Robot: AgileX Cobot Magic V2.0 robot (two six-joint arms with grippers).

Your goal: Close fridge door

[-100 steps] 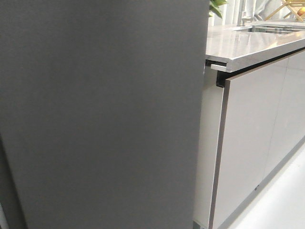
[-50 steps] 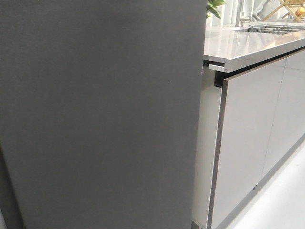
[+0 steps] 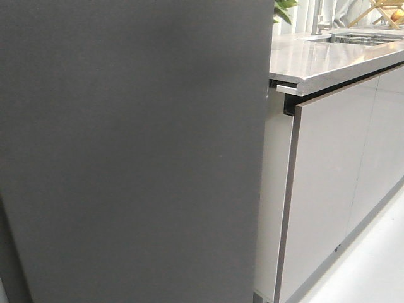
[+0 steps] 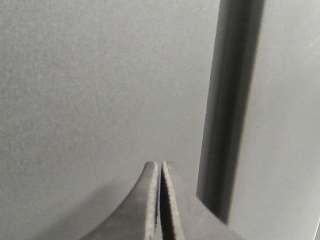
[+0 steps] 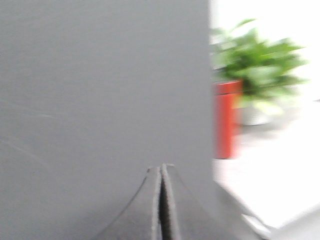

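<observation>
The fridge door (image 3: 132, 151) is a tall matte dark-grey slab that fills the left two thirds of the front view; only its outer face shows, its right edge beside the cabinet side. No gripper shows in the front view. My left gripper (image 4: 160, 164) is shut and empty, its tips close to the dark-grey door face (image 4: 100, 85), next to a dark vertical seam (image 4: 230, 110). My right gripper (image 5: 161, 167) is shut and empty, its tips close to the door face (image 5: 100, 85) near the door's edge.
A pale stone counter (image 3: 328, 60) with a sink runs to the right, over glossy light-grey cabinet fronts (image 3: 328, 183). A potted green plant (image 5: 255, 65) and a red container (image 5: 227, 117) stand beyond the door's edge. White floor (image 3: 379, 265) lies at the lower right.
The door's right edge and the counter have shifted slightly left in the front view over the last second; almost no shift in the last half second.
</observation>
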